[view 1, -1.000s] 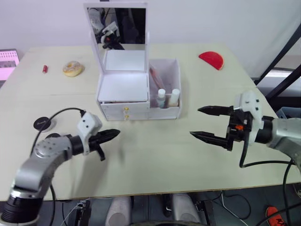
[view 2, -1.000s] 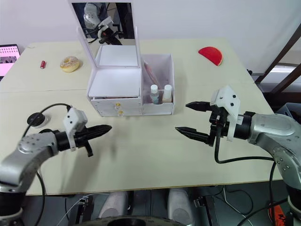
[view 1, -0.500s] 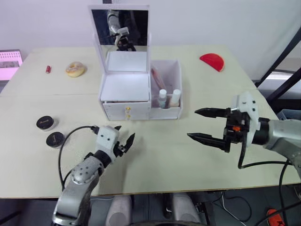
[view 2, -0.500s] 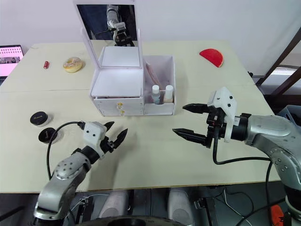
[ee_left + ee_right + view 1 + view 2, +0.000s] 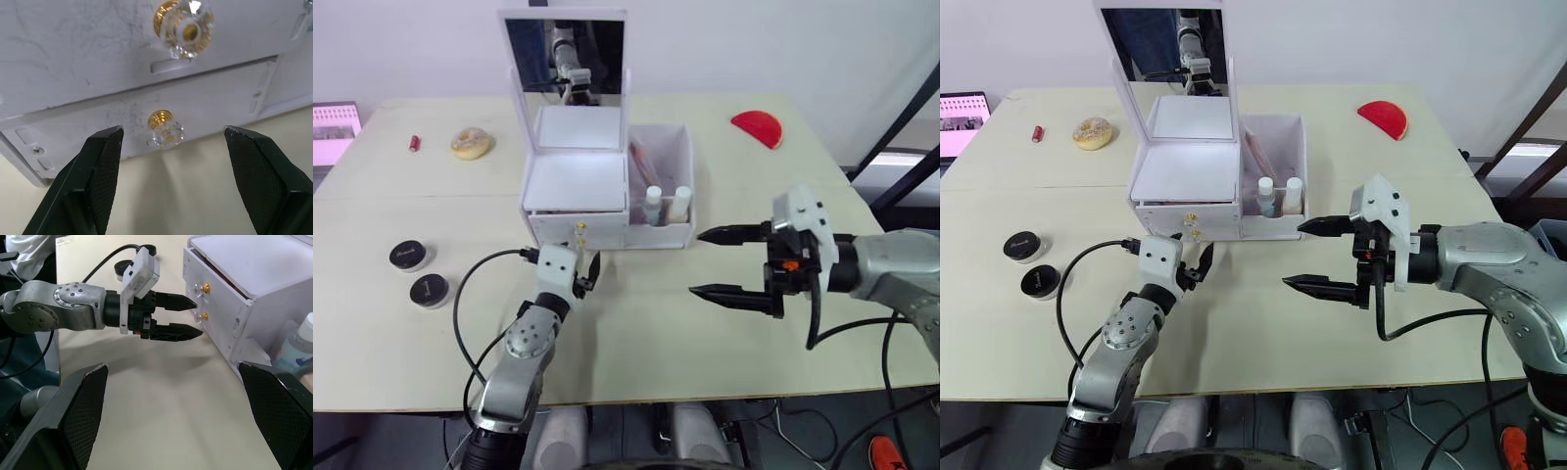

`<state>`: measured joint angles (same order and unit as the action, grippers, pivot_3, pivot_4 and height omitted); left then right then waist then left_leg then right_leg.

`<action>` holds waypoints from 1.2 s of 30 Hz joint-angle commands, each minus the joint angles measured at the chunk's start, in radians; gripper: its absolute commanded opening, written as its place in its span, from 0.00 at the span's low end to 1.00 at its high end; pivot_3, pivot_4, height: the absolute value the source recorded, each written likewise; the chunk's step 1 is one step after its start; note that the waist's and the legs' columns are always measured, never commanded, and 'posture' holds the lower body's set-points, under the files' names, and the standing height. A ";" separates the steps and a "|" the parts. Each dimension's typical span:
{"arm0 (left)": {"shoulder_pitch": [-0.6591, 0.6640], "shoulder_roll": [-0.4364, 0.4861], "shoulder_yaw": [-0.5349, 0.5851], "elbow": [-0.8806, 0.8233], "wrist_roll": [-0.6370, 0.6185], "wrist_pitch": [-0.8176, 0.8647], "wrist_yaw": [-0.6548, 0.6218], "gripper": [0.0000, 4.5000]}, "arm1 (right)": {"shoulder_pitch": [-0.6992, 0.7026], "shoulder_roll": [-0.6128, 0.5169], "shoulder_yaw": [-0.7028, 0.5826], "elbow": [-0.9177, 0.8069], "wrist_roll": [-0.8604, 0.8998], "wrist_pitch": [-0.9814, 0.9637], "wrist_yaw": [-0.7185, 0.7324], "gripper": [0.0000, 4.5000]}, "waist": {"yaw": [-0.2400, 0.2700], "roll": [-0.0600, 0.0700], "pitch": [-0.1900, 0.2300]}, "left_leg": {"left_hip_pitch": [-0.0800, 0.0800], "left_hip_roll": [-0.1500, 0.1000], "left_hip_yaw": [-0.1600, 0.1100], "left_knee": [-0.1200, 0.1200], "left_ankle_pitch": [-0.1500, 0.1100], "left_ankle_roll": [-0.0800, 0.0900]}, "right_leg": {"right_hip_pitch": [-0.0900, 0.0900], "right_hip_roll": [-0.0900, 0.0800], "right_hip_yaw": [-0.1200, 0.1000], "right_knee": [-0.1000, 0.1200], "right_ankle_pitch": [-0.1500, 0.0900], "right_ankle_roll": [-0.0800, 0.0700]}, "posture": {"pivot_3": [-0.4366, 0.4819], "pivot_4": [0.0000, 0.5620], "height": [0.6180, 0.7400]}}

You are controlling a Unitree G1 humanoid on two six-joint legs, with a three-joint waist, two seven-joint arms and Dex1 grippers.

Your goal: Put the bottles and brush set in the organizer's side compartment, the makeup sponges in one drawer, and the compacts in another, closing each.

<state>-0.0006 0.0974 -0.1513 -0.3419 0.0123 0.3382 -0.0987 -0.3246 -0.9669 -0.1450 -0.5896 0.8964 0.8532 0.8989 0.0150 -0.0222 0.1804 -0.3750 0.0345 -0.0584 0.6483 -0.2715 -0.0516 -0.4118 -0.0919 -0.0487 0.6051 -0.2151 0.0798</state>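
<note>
Left pincer [image 5: 168, 147] has swung in from left, open around the white organizer's lower gold-and-crystal drawer knob [image 5: 167, 132], drawer pull next; right pincer [image 5: 713, 263] open, idle.

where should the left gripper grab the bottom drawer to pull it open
Grip the lower knob, the small gold-and-clear one sticking out of the bottom drawer front. Come straight in from the front, one finger on each side of it. The left gripper is open and lined up on it, not yet touching. The flat drawer face likely offers no other hold.
</note>
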 commanded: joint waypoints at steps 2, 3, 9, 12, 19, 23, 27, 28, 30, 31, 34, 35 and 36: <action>-0.014 -0.015 0.002 -0.012 0.006 -0.035 0.008 0.76 | -0.015 0.005 -0.012 -0.030 0.020 0.003 -0.014 1.00 | 0.001 0.000 0.000 | 0.000 0.000 0.000 0.000 0.000 0.000 | 0.000 0.000 0.000 -0.001 0.000 0.000 | 0.48 0.27 1.00; -0.016 -0.017 0.002 -0.010 0.006 -0.037 0.008 0.76 | -0.017 0.006 -0.009 -0.029 0.020 0.004 -0.016 1.00 | 0.001 0.000 0.000 | 0.000 0.000 0.000 0.000 0.000 0.000 | 0.000 0.000 0.000 -0.001 0.000 0.000 | 0.48 0.27 1.00; -0.026 -0.029 0.018 0.012 0.001 -0.057 0.010 0.65 | -0.022 0.006 -0.005 -0.032 0.026 0.011 -0.031 1.00 | 0.001 0.000 0.000 | -0.001 0.000 0.000 0.000 0.000 0.000 | 0.000 0.000 0.000 -0.002 0.000 0.000 | 0.48 0.27 1.00; -0.025 -0.029 0.015 0.015 -0.001 -0.064 0.007 0.36 | -0.019 0.004 -0.005 -0.035 0.029 0.014 -0.036 1.00 | 0.000 0.000 0.000 | -0.001 0.000 0.000 0.000 0.000 0.000 | 0.001 0.000 0.000 -0.002 0.000 0.000 | 0.48 0.27 1.00; -0.027 -0.023 0.018 0.018 0.004 -0.075 0.004 0.02 | -0.018 0.007 0.006 -0.036 0.027 0.015 -0.045 1.00 | 0.000 0.000 0.000 | -0.001 0.000 0.000 -0.001 0.000 0.000 | 0.001 0.000 -0.001 -0.005 0.000 0.000 | 0.48 0.27 1.00; -0.018 -0.016 0.021 0.005 0.005 -0.066 0.002 0.02 | -0.025 0.009 0.008 -0.035 0.028 0.013 -0.048 1.00 | 0.000 0.000 0.000 | -0.001 0.000 0.000 -0.001 0.000 0.000 | 0.001 0.000 -0.001 -0.005 0.000 0.000 | 0.48 0.27 1.00; 0.001 0.001 0.018 -0.013 0.012 -0.057 -0.004 0.02 | -0.033 0.011 0.011 -0.030 0.027 0.012 -0.049 1.00 | -0.001 0.000 0.000 | -0.001 0.000 0.000 -0.002 0.000 0.000 | 0.001 0.000 -0.001 -0.006 0.000 0.000 | 0.48 0.27 1.00; 0.007 0.004 0.018 -0.018 0.012 -0.051 -0.004 0.02 | -0.034 0.011 0.011 -0.028 0.027 0.011 -0.049 1.00 | -0.002 0.000 0.000 | -0.001 0.000 0.000 -0.002 0.000 0.000 | 0.001 0.000 -0.001 -0.006 0.000 0.000 | 0.48 0.27 1.00; 0.016 0.007 0.018 -0.024 0.010 -0.049 -0.004 0.02 | -0.035 0.011 0.012 -0.026 0.025 0.010 -0.049 1.00 | -0.001 0.000 0.000 | -0.001 0.000 0.000 -0.002 0.000 0.000 | 0.001 0.000 -0.001 -0.006 0.000 0.000 | 0.48 0.27 1.00; 0.020 0.006 0.019 -0.026 0.008 -0.050 -0.002 0.02 | -0.035 0.012 0.013 -0.026 0.024 0.010 -0.048 1.00 | -0.001 0.000 0.000 | -0.001 0.000 0.000 -0.002 0.000 0.000 | 0.001 0.000 -0.001 -0.006 0.000 0.000 | 0.48 0.27 1.00; 0.027 0.002 0.020 -0.035 0.009 -0.055 0.004 0.13 | -0.036 0.014 0.015 -0.026 0.023 0.009 -0.050 1.00 | -0.001 0.000 0.000 | -0.001 0.000 0.000 -0.002 0.000 0.000 | 0.001 0.000 -0.001 -0.006 0.000 0.000 | 0.48 0.27 1.00; 0.029 0.002 0.019 -0.038 0.011 -0.056 0.005 0.18 | -0.036 0.014 0.016 -0.026 0.022 0.009 -0.050 1.00 | -0.001 0.000 0.000 | -0.001 0.000 0.000 -0.002 0.000 0.000 | 0.001 0.000 -0.001 -0.006 0.000 0.000 | 0.48 0.27 1.00; 0.030 0.001 0.018 -0.041 0.011 -0.056 0.005 0.31 | -0.036 0.014 0.016 -0.026 0.021 0.009 -0.049 1.00 | -0.001 0.000 0.000 | -0.001 0.000 0.000 -0.002 0.000 0.000 | 0.001 0.000 -0.001 -0.006 0.000 0.000 | 0.48 0.27 1.00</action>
<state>0.0287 0.0991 -0.1384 -0.3461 0.0136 0.2843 -0.0982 -0.3440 -0.9591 -0.1218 -0.6034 0.9124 0.8696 0.8498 0.0141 -0.0219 0.1804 -0.3762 0.0345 -0.0586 0.6459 -0.2717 -0.0517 -0.4108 -0.0917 -0.0496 0.5989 -0.2150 0.0800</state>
